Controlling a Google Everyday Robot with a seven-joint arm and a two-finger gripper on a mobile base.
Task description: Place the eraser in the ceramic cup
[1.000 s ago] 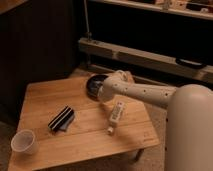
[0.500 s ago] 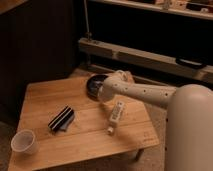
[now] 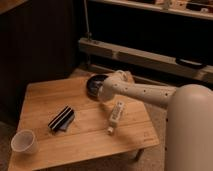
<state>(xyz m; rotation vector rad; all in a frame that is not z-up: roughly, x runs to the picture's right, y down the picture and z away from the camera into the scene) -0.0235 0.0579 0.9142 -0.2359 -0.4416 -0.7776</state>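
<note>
The eraser (image 3: pixel 60 117), a black oblong block with pale stripes, lies at the middle left of the wooden table (image 3: pixel 90 137), partly on a flat blue-grey rectangle (image 3: pixel 67 122). The ceramic cup (image 3: pixel 24 142), small and whitish, stands upright at the table's front left corner. My gripper (image 3: pixel 103 95) is at the end of the white arm (image 3: pixel 150 95), over the table's back middle beside the dark bowl, well to the right of the eraser.
A dark round bowl (image 3: pixel 94 84) sits at the table's back edge. A white remote-like bar (image 3: pixel 115 115) lies right of centre. A dark cabinet wall stands behind on the left, a metal shelf rail (image 3: pixel 145 55) behind.
</note>
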